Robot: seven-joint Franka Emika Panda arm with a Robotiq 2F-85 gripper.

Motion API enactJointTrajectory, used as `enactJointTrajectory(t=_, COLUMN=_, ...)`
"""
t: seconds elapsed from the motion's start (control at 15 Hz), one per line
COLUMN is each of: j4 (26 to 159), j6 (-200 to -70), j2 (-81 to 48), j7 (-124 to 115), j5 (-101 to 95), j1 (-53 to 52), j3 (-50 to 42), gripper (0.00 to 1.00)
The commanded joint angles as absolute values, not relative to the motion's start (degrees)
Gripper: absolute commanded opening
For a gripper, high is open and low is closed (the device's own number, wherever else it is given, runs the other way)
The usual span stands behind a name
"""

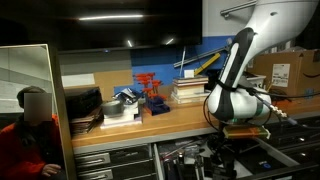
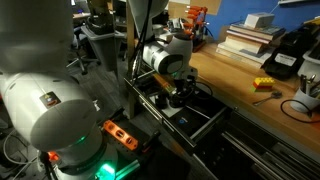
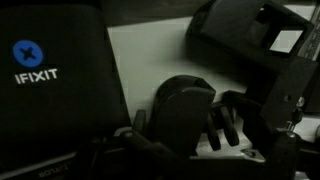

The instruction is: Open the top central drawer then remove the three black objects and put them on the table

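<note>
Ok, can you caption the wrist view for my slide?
Inside the open drawer: an iFixit case, a rounded black object and a boxy black one.

Clearance around the open top central drawer (image 2: 205, 118). The drawer mouth is being occupied from above by the gripper (image 2: 180, 97). In the wrist view, the drawer floor is being crowded by an iFixit case (image 3: 45, 85) on one side, a boxy black object (image 3: 245, 40) on the other and a rounded black object (image 3: 185, 105) between them; only a pale strip of floor (image 3: 150, 45) is being left bare. On the table (image 2: 230, 82), a band along the front edge is being left open, interrupted only by a small yellow item (image 2: 263, 84) and a spoon. The back edge is being lined by stacked books (image 1: 190, 90), an orange-red rack (image 1: 148, 88) and a cardboard box (image 1: 285, 70).
</note>
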State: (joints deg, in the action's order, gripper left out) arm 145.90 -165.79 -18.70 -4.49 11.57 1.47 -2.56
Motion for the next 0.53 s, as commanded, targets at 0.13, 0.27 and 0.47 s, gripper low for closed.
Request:
enactJointTrajectory(t=0.13, j4=145.85, j6=-168.94, j2=-20.0, j7=-10.1, j5=7.27, j1=-1.41, j3=-5.87, gripper=1.0)
enactJointTrajectory(t=0.27, j4=145.73, j6=-168.89, j2=-20.31, j7=-10.8, j5=7.07, j1=-1.74, j3=-6.21, gripper=1.0)
enactJointTrajectory(t=0.47, j4=145.67, j6=-169.31, j2=-20.77, j7=-11.06, j5=7.15, j1=-1.85, j3=-6.15, gripper=1.0)
